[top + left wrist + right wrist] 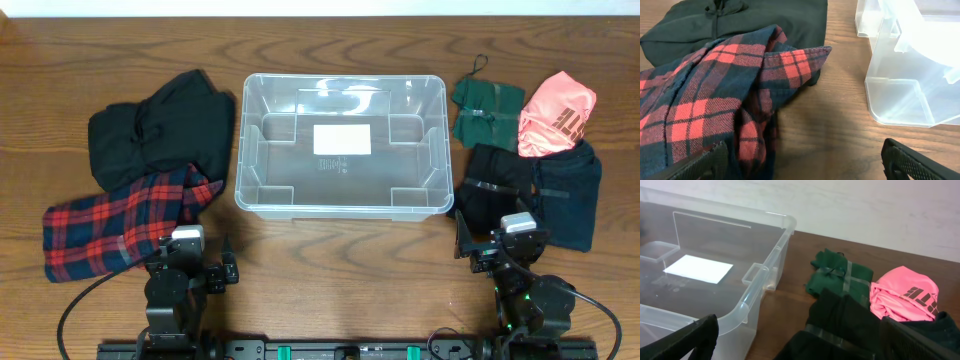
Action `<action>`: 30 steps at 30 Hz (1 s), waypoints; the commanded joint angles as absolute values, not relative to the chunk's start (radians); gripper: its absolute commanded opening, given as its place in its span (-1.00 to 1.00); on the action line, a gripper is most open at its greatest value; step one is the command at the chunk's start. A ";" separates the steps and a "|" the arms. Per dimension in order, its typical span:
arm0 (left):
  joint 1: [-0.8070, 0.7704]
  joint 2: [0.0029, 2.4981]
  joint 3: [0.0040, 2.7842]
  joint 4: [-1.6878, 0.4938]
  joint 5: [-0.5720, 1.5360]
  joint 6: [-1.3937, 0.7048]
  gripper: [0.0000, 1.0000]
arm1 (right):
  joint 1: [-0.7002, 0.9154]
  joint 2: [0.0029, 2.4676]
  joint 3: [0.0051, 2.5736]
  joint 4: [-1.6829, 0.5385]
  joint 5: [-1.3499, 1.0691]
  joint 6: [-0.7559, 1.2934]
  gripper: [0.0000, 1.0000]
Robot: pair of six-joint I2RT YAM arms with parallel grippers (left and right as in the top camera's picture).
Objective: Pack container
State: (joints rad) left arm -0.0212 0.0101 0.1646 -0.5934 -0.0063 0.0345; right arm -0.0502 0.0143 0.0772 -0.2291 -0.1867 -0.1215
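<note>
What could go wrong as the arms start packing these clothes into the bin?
The plaid shirt overlaps the black hoodie, so lifting the hoodie may drag the shirt. Loose fabric could catch the bin rim and shove the bin. The pink top lies against dark clothes, risking a double grab.

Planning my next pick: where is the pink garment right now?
Overhead view: the pink garment lies on the right side, past the container, beside the green garment and against the dark clothes.
</note>
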 commanded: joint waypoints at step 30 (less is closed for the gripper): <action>-0.016 0.003 0.152 -0.589 -0.007 0.048 0.96 | -0.046 0.992 1.037 -0.894 -0.418 0.031 0.98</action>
State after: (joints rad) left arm -0.0212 0.0101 0.1646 -0.5938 -0.0063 0.0345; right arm -0.0502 0.9031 0.9302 -0.8433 -0.3431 0.1406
